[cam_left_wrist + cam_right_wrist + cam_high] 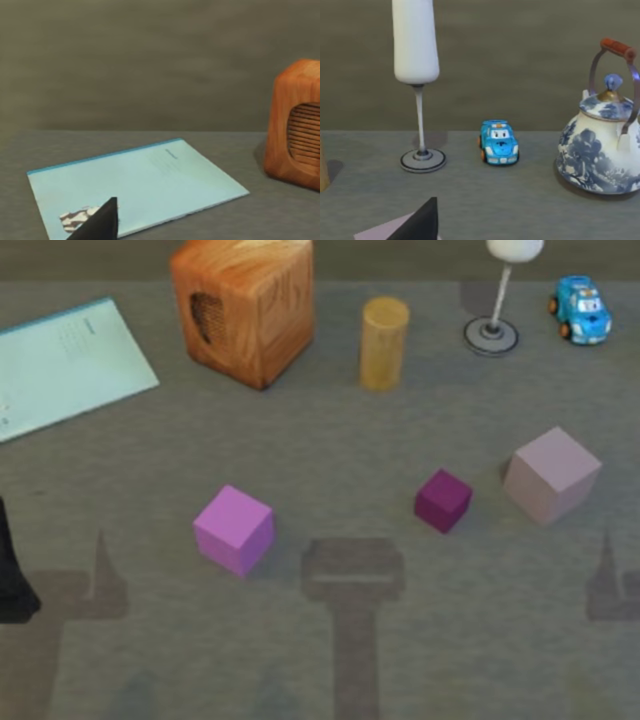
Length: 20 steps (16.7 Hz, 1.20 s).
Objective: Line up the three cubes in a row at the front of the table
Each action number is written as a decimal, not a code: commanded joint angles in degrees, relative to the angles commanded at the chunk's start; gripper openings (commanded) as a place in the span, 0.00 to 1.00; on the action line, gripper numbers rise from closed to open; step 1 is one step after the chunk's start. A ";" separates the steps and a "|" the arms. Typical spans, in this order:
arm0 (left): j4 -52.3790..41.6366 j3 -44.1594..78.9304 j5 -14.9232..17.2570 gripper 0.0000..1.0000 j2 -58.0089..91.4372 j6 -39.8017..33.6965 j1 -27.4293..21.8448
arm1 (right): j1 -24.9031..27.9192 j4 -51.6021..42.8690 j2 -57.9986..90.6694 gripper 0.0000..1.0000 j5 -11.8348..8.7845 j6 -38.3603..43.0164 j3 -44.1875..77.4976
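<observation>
Three cubes lie apart on the grey-green table (330, 440): violet-pink cube (234, 529) left of centre, dark magenta cube (443, 500) just beside the mauve cube (551, 475) on the right. Left gripper (12, 575) waits at the left edge, far from them.

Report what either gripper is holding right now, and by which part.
Nothing is held. The violet-pink cube, dark magenta cube and pale mauve cube all sit free on the table. The left arm is at the left edge; the right is out of the top view.
</observation>
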 joint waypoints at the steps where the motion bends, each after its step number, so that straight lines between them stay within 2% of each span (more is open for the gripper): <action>1: 0.00 0.00 0.00 1.00 0.00 0.00 0.00 | 0.00 0.00 0.00 1.00 0.00 0.00 0.00; 5: 0.00 0.00 0.00 1.00 0.00 0.00 0.00 | 0.95 -2.47 3.50 1.00 0.03 -0.67 3.43; 9: 0.00 0.00 0.00 1.00 0.00 0.00 0.00 | 4.23 -10.51 16.51 1.00 0.00 -2.99 16.01; 20: 0.00 0.00 0.00 1.00 0.00 0.00 0.00 | 18.09 -46.07 83.94 1.00 -0.11 -12.92 69.85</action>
